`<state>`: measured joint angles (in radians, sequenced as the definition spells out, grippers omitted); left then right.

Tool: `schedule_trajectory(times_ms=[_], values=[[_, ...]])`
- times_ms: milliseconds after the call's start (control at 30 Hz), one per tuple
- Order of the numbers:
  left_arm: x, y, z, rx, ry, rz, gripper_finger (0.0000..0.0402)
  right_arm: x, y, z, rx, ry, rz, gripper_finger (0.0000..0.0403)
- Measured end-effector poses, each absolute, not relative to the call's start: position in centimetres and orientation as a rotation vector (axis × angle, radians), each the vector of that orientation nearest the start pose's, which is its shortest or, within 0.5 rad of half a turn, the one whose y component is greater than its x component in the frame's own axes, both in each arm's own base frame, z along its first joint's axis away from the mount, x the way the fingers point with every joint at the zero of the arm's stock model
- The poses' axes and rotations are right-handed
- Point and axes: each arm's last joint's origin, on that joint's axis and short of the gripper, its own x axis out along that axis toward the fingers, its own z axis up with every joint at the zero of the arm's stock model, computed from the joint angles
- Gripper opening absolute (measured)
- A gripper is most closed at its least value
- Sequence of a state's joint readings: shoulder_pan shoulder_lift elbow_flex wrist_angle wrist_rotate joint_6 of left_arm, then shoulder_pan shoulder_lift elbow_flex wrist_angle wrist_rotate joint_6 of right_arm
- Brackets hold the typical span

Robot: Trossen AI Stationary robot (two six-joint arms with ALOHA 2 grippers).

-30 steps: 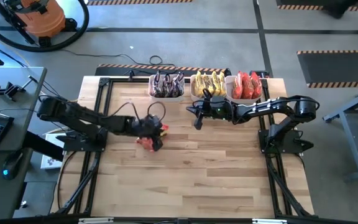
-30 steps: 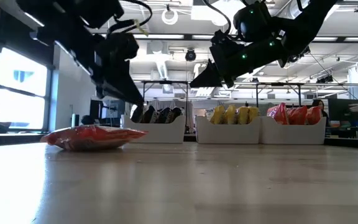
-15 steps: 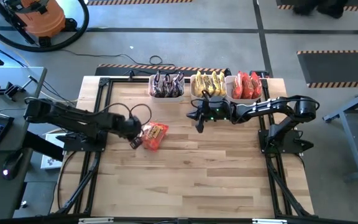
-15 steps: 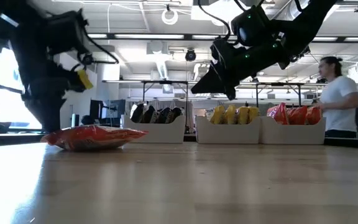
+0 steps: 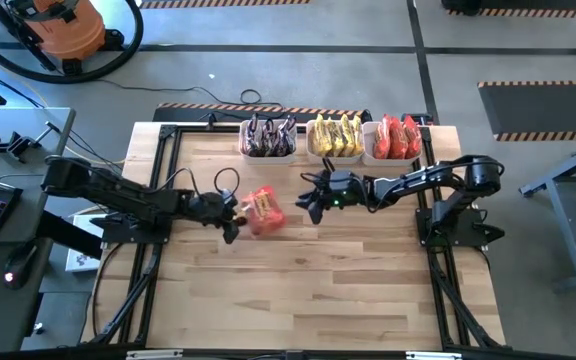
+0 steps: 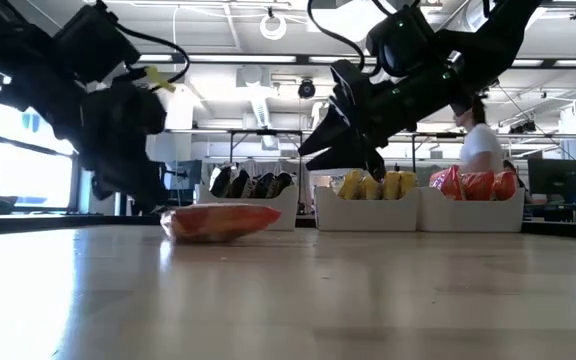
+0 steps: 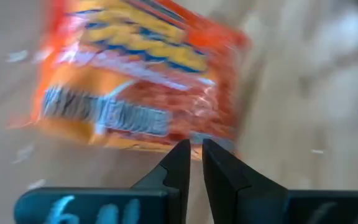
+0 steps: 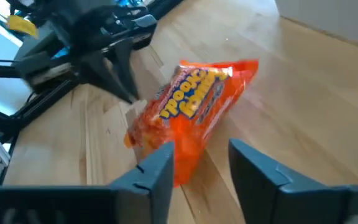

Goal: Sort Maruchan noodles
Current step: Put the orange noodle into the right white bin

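High view: slanting down over the whole table (image 5: 298, 290).
Low view: tabletop height, level, facing the bins (image 6: 468, 210).
Wrist views: close, facing opposite ways along the table.
Shared: all four see the red packet (image 5: 264, 209).

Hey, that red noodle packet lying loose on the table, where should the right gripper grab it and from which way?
Probably from above, across the red packet at its near end. It lies flat on the table, and the right gripper, fingers open, already faces that end. The left gripper sits shut at the far edge.
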<state>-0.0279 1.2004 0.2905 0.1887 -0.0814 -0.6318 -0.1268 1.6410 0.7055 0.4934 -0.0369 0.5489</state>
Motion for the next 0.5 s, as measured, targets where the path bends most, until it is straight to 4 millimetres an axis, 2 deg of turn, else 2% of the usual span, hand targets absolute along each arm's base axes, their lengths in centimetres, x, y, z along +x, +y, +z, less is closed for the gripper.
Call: schedule_trajectory(times_ms=[133,200,367,500], values=[[19.93,-0.81,13.1,-0.561,0.734,0.116,0.0035,31.7,-3.99,16.33,0.617,0.406,-0.222,0.0167],[19.87,-0.93,13.44,-0.529,0.742,0.105,0.0035,31.7,-3.99,16.32,0.632,0.406,-0.225,0.0179],[20.08,-0.57,13.81,-0.42,0.659,0.256,0.0035,31.69,-4.17,16.36,0.656,0.397,-0.234,0.0195],[20.33,-0.35,13.21,-0.382,0.659,0.335,0.0035,31.69,-4.52,16.43,0.676,0.395,-0.228,0.0198]])
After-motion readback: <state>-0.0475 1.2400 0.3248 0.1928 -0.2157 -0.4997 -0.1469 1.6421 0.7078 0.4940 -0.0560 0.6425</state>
